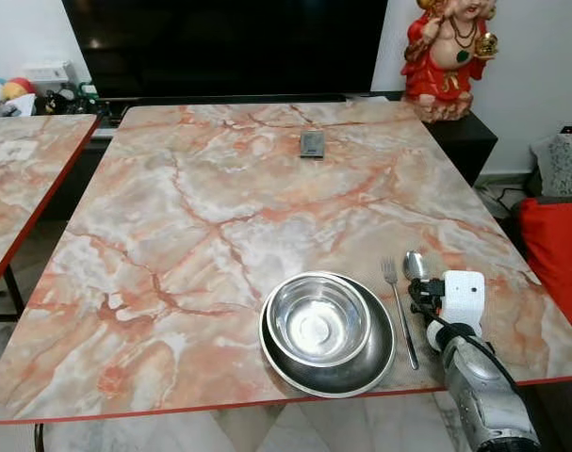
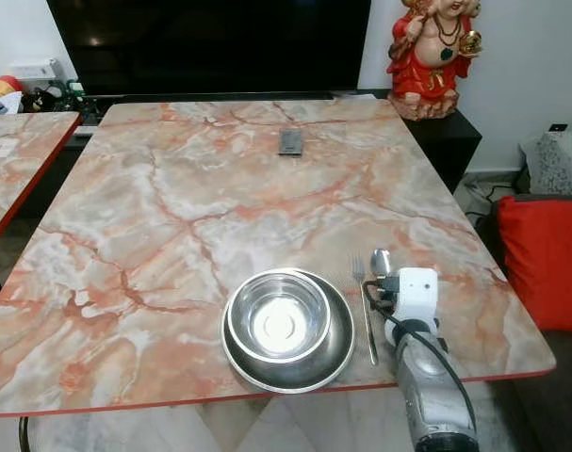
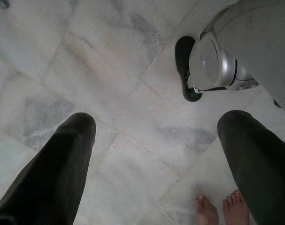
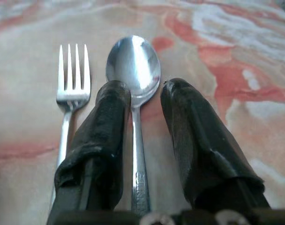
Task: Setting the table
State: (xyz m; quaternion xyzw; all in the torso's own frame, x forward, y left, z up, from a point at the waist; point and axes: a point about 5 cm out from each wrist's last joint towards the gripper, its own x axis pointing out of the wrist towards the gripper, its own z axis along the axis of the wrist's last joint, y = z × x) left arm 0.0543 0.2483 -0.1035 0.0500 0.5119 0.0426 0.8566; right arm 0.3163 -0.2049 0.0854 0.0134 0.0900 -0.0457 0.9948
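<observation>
Here, near the table's (image 1: 220, 217) front right corner, the spoon (image 4: 134, 70) lies flat between the parted fingers (image 4: 102, 136) of the right gripper (image 4: 143, 96), handle running under the gap and bowl just past the fingertips; whether they touch it cannot be told. Fork (image 1: 398, 309) lies just beside the spoon, parallel, between it and the plate (image 1: 366, 363). Steel bowl (image 1: 318, 318) sits in the plate, empty. Both utensils' long axes run front to back, heads toward the far edge. Left gripper (image 3: 154, 126) hangs spread over the floor (image 3: 109, 70).
</observation>
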